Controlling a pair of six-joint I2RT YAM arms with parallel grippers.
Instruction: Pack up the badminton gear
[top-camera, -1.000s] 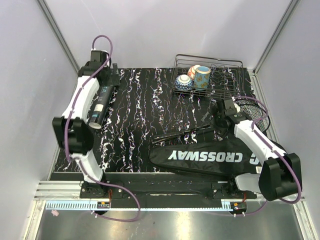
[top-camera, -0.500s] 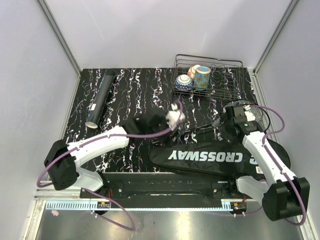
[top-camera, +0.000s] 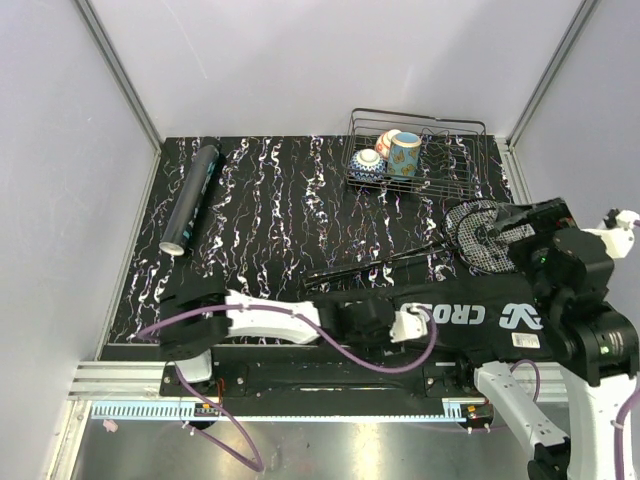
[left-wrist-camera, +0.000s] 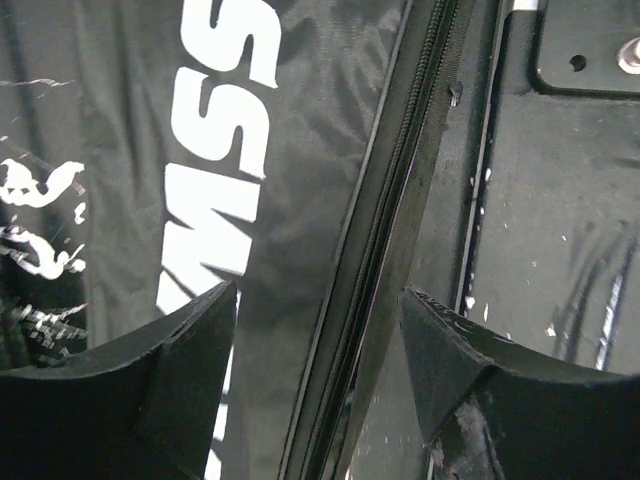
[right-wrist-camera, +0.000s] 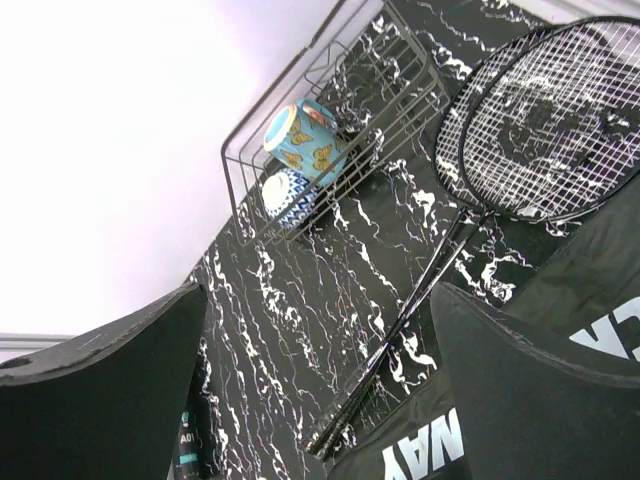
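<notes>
Both arms have moved since a second ago: my left arm was up at the far-left edge over the tube, and it is now lying low along the near edge of the table (top-camera: 270, 200). My right arm was down by the rackets and is now standing raised, close under the top camera.

Left gripper (left-wrist-camera: 318, 295) is hovering over the near edge of the bag (top-camera: 470, 315). Its jaws are standing spread, and the wrist view is showing the bag's zipper seam running between them, with white lettering to the left. I am seeing no fabric pinched.

Right gripper (right-wrist-camera: 320, 300) is hanging high with jaws spread wide and nothing between them. It is looking down on the rackets (right-wrist-camera: 560, 120).

Bag is lying flat along the near edge, lettering facing the far side (the left arm is covering the last letters in the top view).

Two rackets are lying on the table just beyond the bag. Their heads are sitting at the right, near the basket (top-camera: 470, 150), and their shafts are slanting left toward the centre. I cannot tell whether the handle ends are touching the bag.

Tube (top-camera: 190, 198) is lying on its side at the far-left edge, well apart from both grippers.

Basket is sitting at the far right with painted cups (top-camera: 405, 152) inside.
</notes>
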